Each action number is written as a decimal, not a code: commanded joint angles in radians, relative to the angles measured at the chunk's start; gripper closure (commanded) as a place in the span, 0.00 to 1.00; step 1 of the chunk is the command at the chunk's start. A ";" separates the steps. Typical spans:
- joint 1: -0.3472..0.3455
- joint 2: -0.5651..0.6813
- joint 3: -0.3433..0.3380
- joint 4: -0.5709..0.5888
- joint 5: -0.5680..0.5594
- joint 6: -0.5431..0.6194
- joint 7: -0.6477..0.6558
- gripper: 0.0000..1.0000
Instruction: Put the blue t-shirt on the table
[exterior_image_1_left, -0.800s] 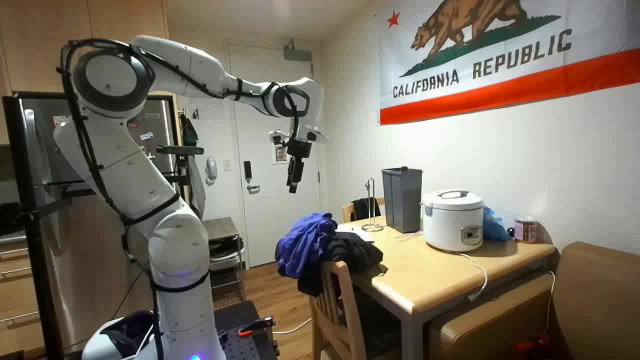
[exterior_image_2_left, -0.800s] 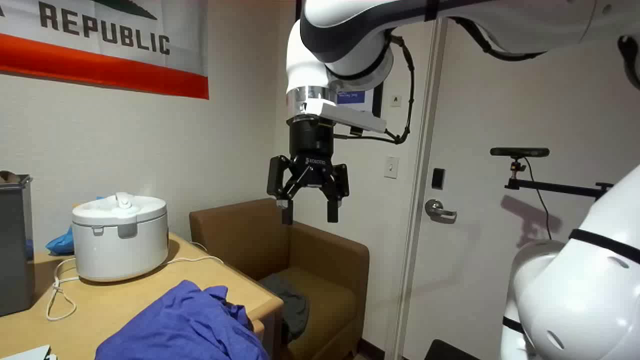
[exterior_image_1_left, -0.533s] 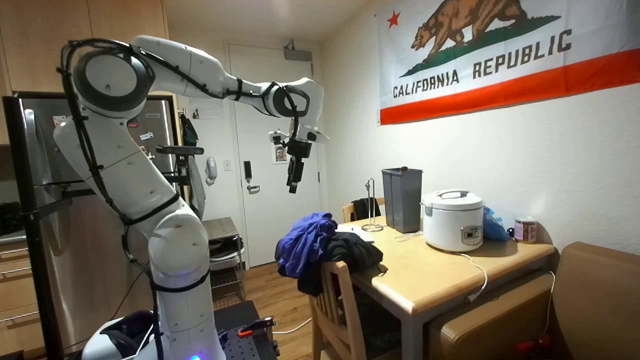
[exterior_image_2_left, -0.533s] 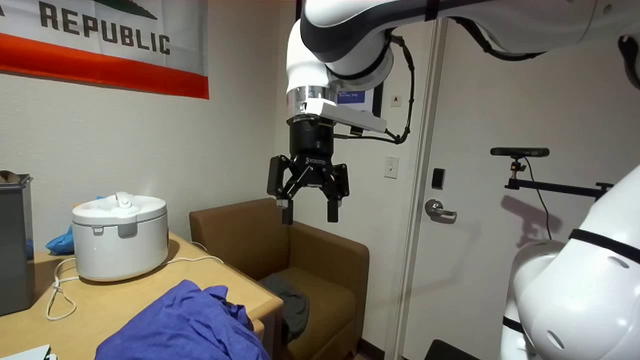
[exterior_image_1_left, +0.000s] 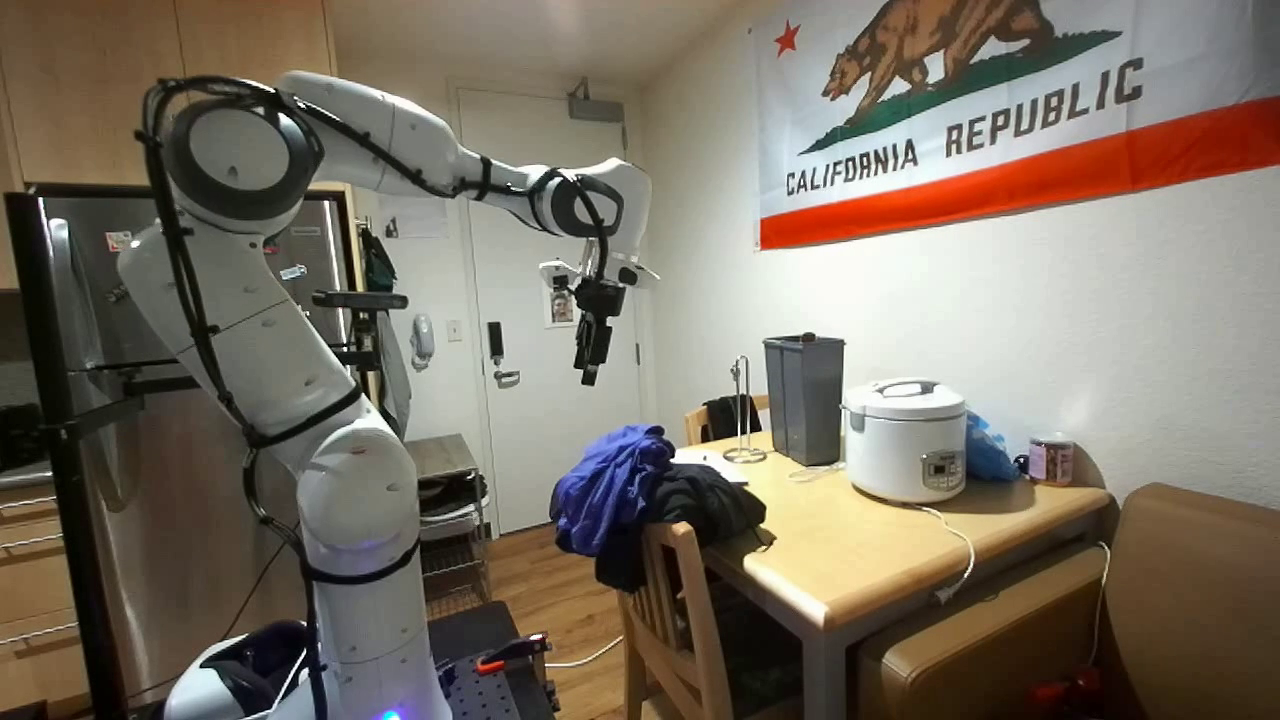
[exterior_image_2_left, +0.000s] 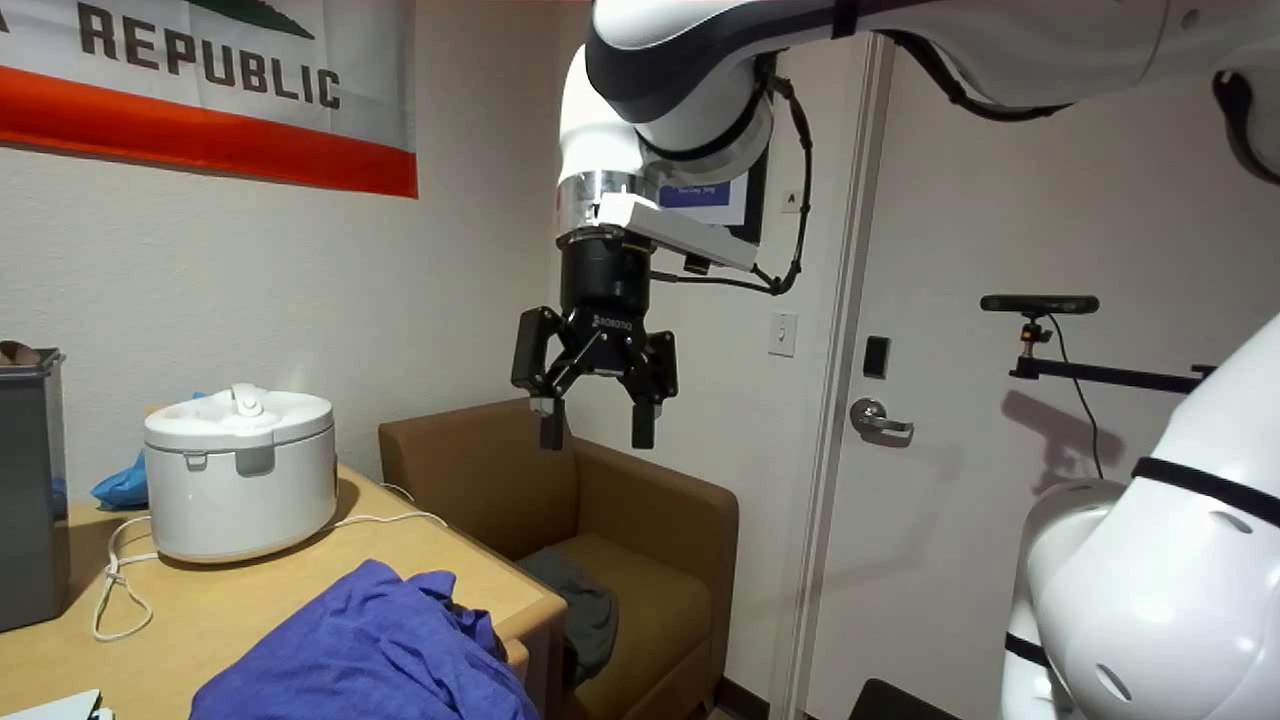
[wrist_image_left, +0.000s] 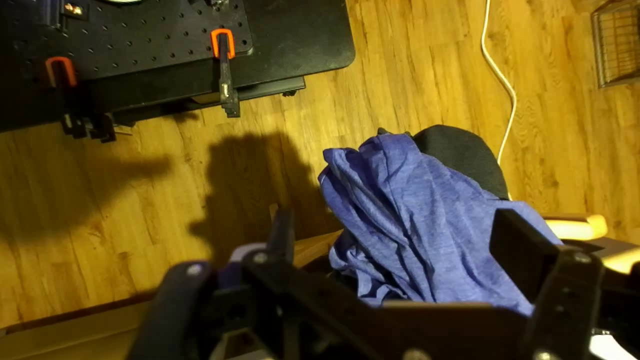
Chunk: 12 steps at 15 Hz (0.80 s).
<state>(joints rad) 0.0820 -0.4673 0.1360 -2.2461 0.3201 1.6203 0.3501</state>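
The blue t-shirt (exterior_image_1_left: 610, 490) lies crumpled over the back of a wooden chair, on top of dark cloth, at the table's edge. It also shows in an exterior view (exterior_image_2_left: 370, 650) at the bottom, and in the wrist view (wrist_image_left: 430, 215) below the fingers. The table (exterior_image_1_left: 830, 545) is light wood and also shows in an exterior view (exterior_image_2_left: 490, 575). My gripper (exterior_image_2_left: 597, 428) is open, empty and pointing down, well above the t-shirt and apart from it. It also shows in an exterior view (exterior_image_1_left: 590, 375) and in the wrist view (wrist_image_left: 400, 237).
On the table stand a white rice cooker (exterior_image_1_left: 905, 445), a grey bin (exterior_image_1_left: 805, 400) and a metal stand (exterior_image_1_left: 743, 415). Black cloth (exterior_image_1_left: 705, 505) lies beside the t-shirt. The chair (exterior_image_1_left: 680, 600) stands at the table's near side. A brown armchair (exterior_image_2_left: 640, 520) stands beyond the table.
The arm has shifted slightly between half a second ago and now. The gripper has moved a little to the left in an exterior view, still open. The t-shirt has not moved.
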 joint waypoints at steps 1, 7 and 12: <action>0.025 0.094 0.021 0.082 0.012 -0.050 -0.051 0.00; 0.054 0.188 0.055 0.157 -0.026 -0.104 -0.066 0.00; 0.055 0.174 0.051 0.124 -0.008 -0.062 -0.072 0.00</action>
<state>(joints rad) 0.1382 -0.2940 0.1859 -2.1239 0.3123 1.5599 0.2776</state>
